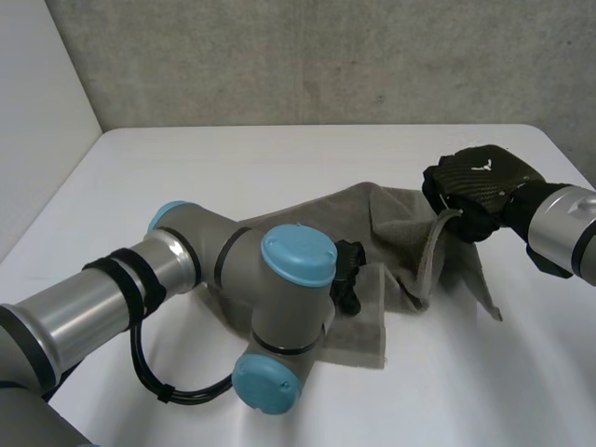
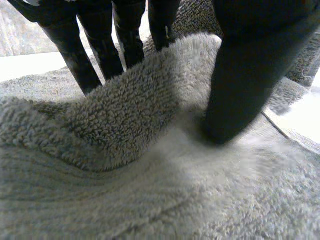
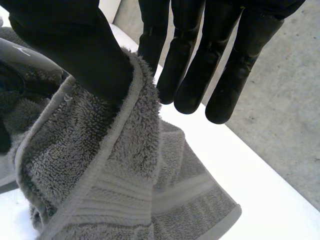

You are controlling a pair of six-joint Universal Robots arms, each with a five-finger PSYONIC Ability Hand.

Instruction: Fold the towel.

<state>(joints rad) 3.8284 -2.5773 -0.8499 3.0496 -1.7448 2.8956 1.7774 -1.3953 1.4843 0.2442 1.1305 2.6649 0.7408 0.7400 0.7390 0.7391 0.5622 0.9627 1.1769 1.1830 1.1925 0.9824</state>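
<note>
A grey towel [image 1: 396, 223] lies crumpled on the white table [image 1: 279, 158]. My left hand [image 1: 347, 270] rests on the towel's middle, partly hidden behind my own arm. In the left wrist view a raised fold of towel [image 2: 150, 100] stands between the straight fingers [image 2: 105, 40] and the thumb [image 2: 250, 75], which presses into the cloth. My right hand [image 1: 480, 182] holds the towel's right edge lifted off the table. In the right wrist view the hemmed edge [image 3: 110, 175] hangs pinched under the thumb [image 3: 75, 45], beside the straight fingers [image 3: 230, 65].
My left arm [image 1: 279, 307] reaches across the near left part of the towel and hides it. A concrete wall [image 1: 326, 56] rises behind the table's far edge. Bare table surrounds the towel on all sides.
</note>
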